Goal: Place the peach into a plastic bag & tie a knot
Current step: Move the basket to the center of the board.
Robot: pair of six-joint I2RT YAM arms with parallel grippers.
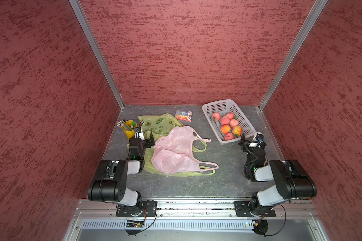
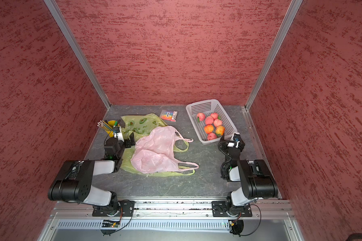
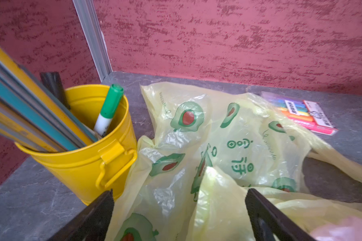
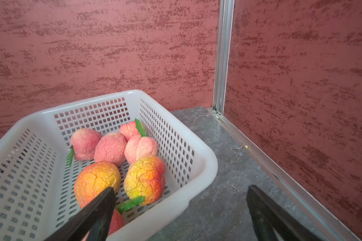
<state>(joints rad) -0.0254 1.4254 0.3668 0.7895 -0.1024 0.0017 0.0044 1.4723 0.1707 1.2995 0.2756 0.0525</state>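
Both top views: I count seven peaches in white basket, right rear of table; pink bags lie atop green bags. Left wrist: left jaws released over green bags. Right wrist: right jaws released, straddling basket wall.

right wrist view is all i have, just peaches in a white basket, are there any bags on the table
Observer: Yes, pink plastic bags lie mid-table, left of the basket.
Operator: anything under them
Observer: A yellow-green avocado-print bag lies partly beneath them.
Operator: where's the left gripper
Observer: The left gripper is open above that avocado bag, beside a yellow pencil cup.
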